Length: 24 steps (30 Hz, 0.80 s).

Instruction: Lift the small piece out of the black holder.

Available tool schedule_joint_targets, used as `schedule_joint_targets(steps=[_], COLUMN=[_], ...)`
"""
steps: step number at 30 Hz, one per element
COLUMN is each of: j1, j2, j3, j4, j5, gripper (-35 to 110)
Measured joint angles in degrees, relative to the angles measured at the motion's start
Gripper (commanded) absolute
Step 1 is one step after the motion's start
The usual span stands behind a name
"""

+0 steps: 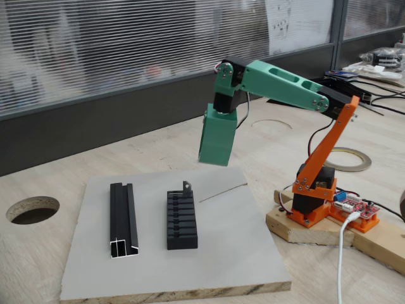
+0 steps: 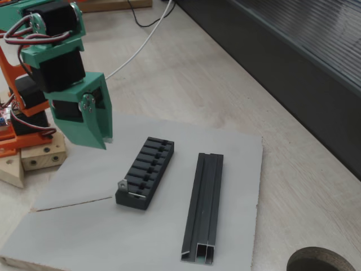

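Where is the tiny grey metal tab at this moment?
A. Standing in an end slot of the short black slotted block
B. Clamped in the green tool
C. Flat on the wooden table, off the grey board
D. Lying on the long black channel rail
A: the tiny grey metal tab sticks up from an end slot of the short black slotted block, while the green tool hangs above the grey board, apart from both.

One fixed view looks from the table's front, slightly raised, toward the window blinds (image 1: 126, 44), with the grey board (image 1: 221, 253) mid-distance. The other looks down steeply and closer from the opposite side. Both share the board (image 2: 237, 164) and black holder (image 1: 181, 221) (image 2: 146, 172).
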Motion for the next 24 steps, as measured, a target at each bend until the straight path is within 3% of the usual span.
schedule_joint_targets(steps=[15, 24], j1=[-0.1, -0.1], j2=[-11.0, -11.1], j3=[-0.2, 0.0], j4=[-0.4, -7.6], j5=[0.0, 0.0], gripper=[16, 32])
